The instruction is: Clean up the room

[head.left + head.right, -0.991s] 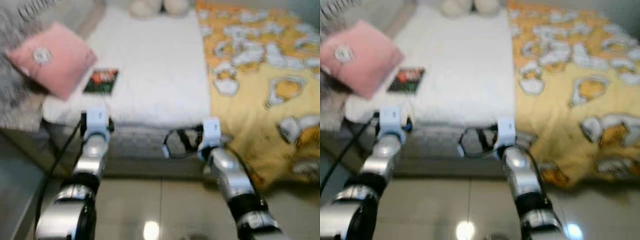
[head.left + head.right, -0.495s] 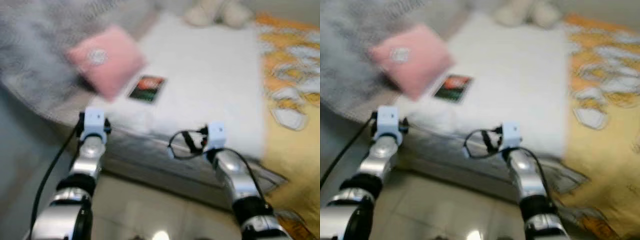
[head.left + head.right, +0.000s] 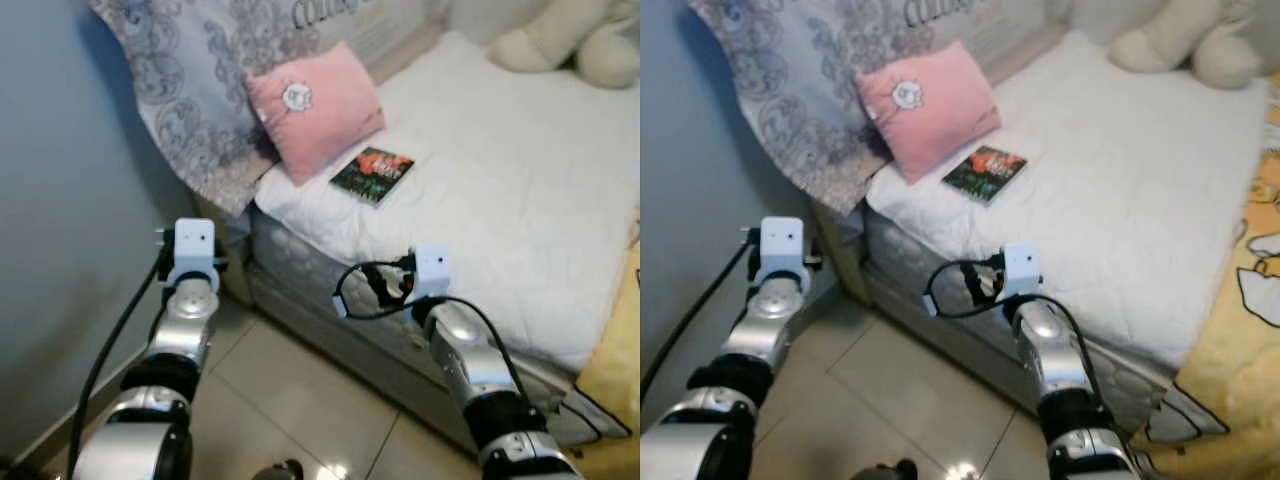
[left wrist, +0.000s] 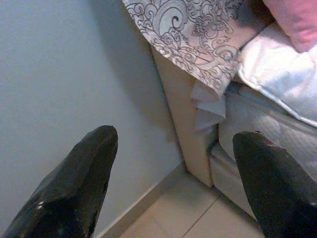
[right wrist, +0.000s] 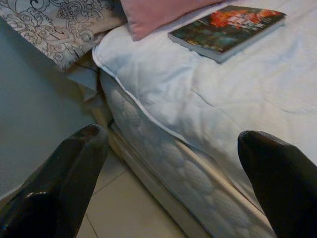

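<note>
A dark book with a red and green cover [image 3: 372,173] lies flat on the white bed sheet [image 3: 500,190], just beside a pink pillow [image 3: 313,107]. My right gripper [image 5: 173,133] is open and empty, held low in front of the mattress edge, short of the book [image 5: 225,29]. My left gripper [image 4: 173,136] is also open and empty, pointing at the blue wall [image 4: 74,74] and the bed's corner. Both silver arms [image 3: 180,330] reach forward over the floor.
A grey patterned cloth hangs over the head of the bed by the wall. A cream plush toy [image 3: 565,40] sits at the far side of the bed, and a yellow printed blanket [image 3: 1250,300] hangs at the right. Beige tiled floor [image 3: 300,400] lies below.
The whole picture has swung left and sharpened: wall and bed corner have come in, the yellow blanket has slid off right. Both arms keep the same pose.
</note>
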